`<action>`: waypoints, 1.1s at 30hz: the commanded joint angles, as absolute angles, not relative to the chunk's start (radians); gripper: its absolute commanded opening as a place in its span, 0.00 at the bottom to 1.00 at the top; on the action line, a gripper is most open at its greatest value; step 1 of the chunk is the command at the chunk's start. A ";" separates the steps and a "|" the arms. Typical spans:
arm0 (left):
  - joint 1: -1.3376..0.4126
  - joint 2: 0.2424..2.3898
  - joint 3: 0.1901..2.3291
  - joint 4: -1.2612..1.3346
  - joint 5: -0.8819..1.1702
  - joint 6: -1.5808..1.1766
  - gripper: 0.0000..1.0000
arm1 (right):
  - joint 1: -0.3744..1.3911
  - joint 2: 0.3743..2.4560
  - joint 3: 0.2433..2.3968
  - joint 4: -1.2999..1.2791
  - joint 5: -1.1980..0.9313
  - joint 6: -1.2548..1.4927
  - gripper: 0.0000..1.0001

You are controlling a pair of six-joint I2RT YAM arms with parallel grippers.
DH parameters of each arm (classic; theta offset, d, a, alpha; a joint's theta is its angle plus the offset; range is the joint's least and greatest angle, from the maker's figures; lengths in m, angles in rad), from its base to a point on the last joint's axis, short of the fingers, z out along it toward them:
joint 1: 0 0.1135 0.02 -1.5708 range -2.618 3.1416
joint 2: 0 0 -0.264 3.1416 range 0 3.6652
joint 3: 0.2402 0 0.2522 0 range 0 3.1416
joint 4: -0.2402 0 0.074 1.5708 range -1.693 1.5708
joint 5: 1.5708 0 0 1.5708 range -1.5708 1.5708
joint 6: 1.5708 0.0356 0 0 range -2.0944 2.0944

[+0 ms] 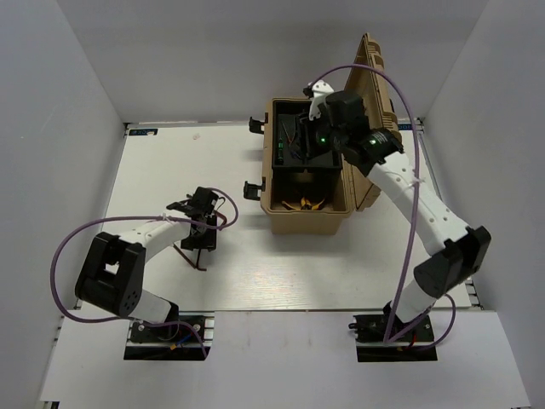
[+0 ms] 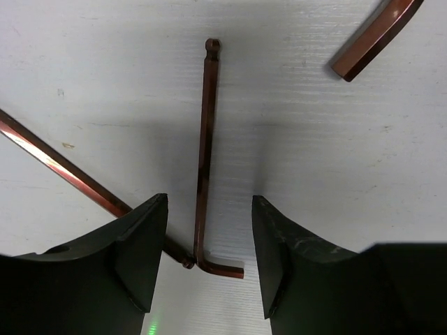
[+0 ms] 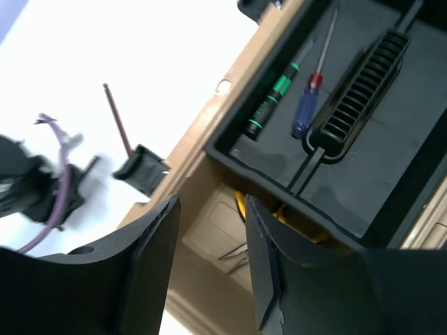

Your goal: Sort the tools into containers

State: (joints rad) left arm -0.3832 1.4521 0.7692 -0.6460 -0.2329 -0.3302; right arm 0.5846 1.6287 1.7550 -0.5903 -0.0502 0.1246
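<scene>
L gripper (image 1: 200, 239) is low over table (image 1: 170, 170), left of toolbox (image 1: 306, 226). In the left wrist view its jaws are spread, nothing pinched. Hex key (image 2: 206, 125) lies flat on the table btwn the fingers (image 2: 140, 244), shaft running away from cam, L-bend at the near end, clear of both pads. Long hex key (image 2: 56, 164) lies diagonal at left, passing under the left finger, its end just beside the bend of the middle one. Thick hex key (image 2: 374, 35) is top right, well apart, partly out of frame.

R gripper (image 1: 308, 145) hangs over the open toolbox, lid (image 1: 375, 85) upright on the right side. In the right wrist view the jaws are spread and hold nothing. Black tray (image 3: 391, 139) sits in the far part of the box. In its narrow left slot: black-green stick tool (image 3: 269, 105) and blue-red screwdriver (image 3: 307, 105), side by side, close, contact unclear. Yellow pliers (image 1: 304, 203) lie in the near compartment on the box floor, lower than the tray, handles partly hidden in the wrist view.
</scene>
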 commanded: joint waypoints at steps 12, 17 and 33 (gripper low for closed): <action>-0.379 1.528 0.801 -0.640 -0.218 -0.314 0.36 | 0.586 1.428 1.595 -0.517 -0.204 0.152 0.49; -0.379 1.537 0.801 -0.640 -0.187 -0.305 0.22 | 0.586 1.379 1.565 -0.511 -0.216 0.144 0.49; -0.388 1.358 0.882 -0.682 -0.149 -0.307 0.00 | 0.584 1.296 1.488 -0.494 -0.265 0.072 0.57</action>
